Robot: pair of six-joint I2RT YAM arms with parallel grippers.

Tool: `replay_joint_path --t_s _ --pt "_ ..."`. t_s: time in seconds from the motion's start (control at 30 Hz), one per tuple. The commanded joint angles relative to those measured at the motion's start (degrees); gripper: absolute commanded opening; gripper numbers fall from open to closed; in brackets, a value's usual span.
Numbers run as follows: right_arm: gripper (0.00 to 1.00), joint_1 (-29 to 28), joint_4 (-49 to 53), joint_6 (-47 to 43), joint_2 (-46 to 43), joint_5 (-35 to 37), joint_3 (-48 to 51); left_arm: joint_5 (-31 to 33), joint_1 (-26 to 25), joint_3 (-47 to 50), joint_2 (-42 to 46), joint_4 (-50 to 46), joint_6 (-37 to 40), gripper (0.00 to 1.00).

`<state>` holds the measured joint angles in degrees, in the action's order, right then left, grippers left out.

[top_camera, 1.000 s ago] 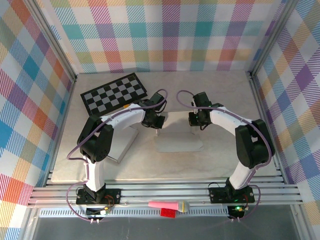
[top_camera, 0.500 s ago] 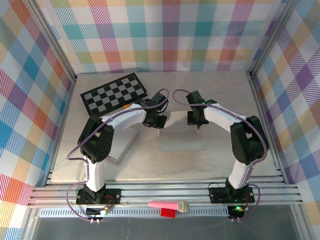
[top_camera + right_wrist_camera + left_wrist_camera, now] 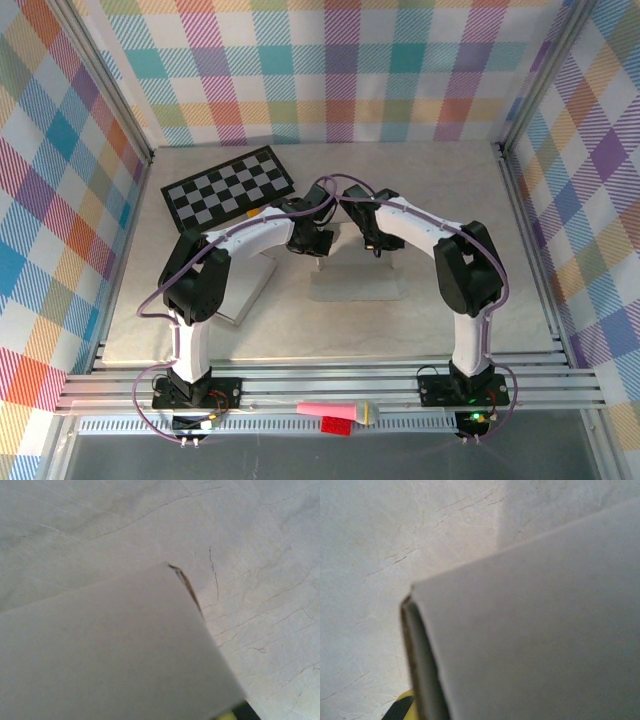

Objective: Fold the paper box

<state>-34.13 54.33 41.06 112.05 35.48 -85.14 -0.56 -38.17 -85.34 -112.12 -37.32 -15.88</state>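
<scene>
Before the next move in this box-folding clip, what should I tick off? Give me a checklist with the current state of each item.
1. Left tool shut on the far flap of the paper box: ok.
2. Right tool shut on the same flap: ok.
3. Flap raised off the table: ok, by both wrist views.
4. Checkerboard apart from the box: ok.
5. Crease straight along the fold line: cannot tell.
</scene>
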Motion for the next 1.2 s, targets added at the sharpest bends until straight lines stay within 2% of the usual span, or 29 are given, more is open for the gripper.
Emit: replay_joint_path --t_s 0.0,0.1,0.33,0.47,0.53,0.63,0.73,0.9,0.97,1.03,1.17 --pt "0.0 -0.2 -1.0 1.3 -1.1 -0.9 1.2 -0.8 -0.6 -1.8 0.2 0.4 -0.9 0.0" --pt "0.0 -0.2 -10.5 -2.5 -5.9 -5.1 7.1 -0.8 -0.6 -1.4 0.2 0.7 -1.6 0.0" --pt "0.0 -0.1 -10.4 -4.9 -6.5 -5.8 8.2 -0.8 0.2 0.6 0.1 3.0 -4.5 0.0" --pt "0.0 -0.1 -10.5 -5.7 -6.8 -6.6 9.2 -0.2 0.4 2.1 0.9 5.2 -5.3 0.12" --pt "0.0 -0.1 -10.6 -6.3 -6.9 -6.6 9.7 0.0 0.5 2.7 1.4 6.1 -5.4 0.13" --pt "0.0 -0.1 -10.6 -7.0 -6.8 -7.1 10.0 0.6 0.5 3.8 2.5 7.5 -5.3 0.2" --pt "0.0 -0.2 -10.4 -7.2 -6.7 -7.9 10.1 1.7 0.6 4.9 3.6 9.0 -5.2 0.21" --pt "0.0 -0.1 -10.1 -7.3 -6.3 -8.7 10.3 3.4 0.6 5.5 3.7 10.4 -4.4 0.16" --pt "0.0 -0.1 -10.1 -7.2 -6.3 -9.0 10.5 3.9 0.6 5.4 3.0 10.4 -4.0 0.07" --pt "0.0 -0.1 -10.1 -7.1 -6.3 -9.2 10.9 4.7 0.6 5.3 2.6 10.3 -4.2 0.02" --pt "0.0 0.0 -9.6 -6.3 -6.2 -10.1 11.0 11.2 -0.4 6.4 3.0 9.9 -6.6 0.0"
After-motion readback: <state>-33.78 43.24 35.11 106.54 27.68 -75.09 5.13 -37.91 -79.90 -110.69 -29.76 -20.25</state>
